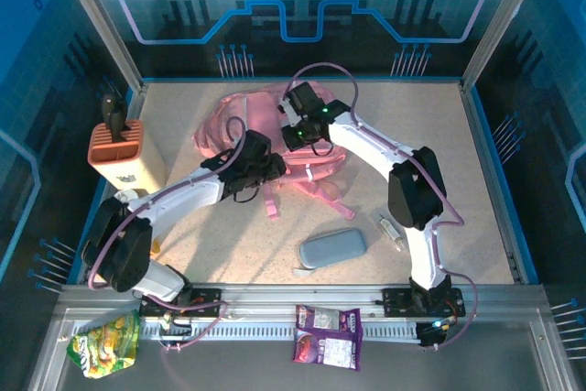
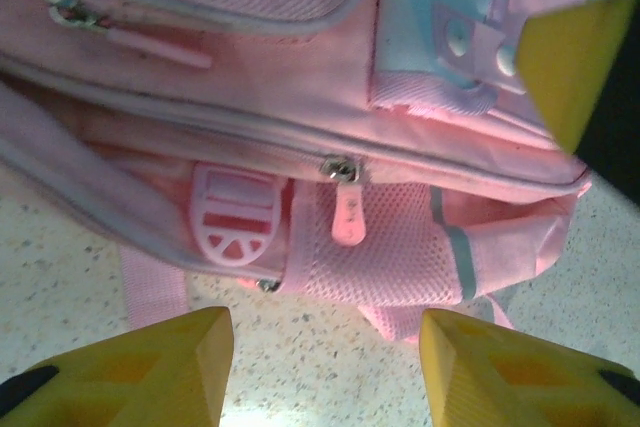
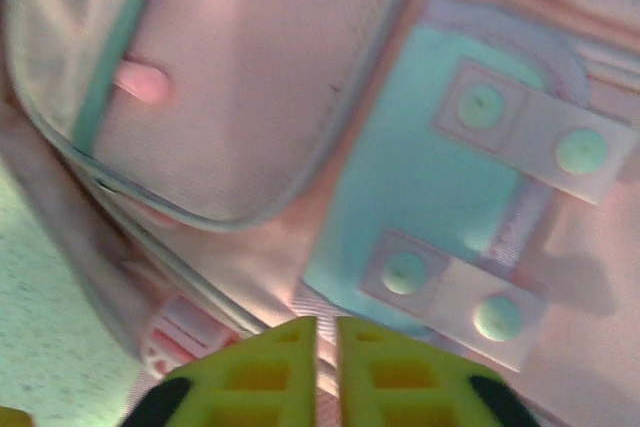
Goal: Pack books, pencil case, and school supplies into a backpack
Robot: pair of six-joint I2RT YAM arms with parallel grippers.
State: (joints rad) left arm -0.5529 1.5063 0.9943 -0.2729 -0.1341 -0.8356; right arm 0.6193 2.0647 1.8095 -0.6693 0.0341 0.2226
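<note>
At the back centre of the worktop, the backpack, lying flat. Over its near-left side, the left gripper; over its middle, the right gripper. Left of the backpack, by the left wall, the block holder, upright. In front of the backpack and well apart from it, the pencil case, flat on the worktop. Near the pencil case on its right, beside the right arm, the school supplies. Beyond the worktop's near edge, on the front ledge: a snack bag at the left, a snack packet near the centre, in front of the pencil case.
</note>
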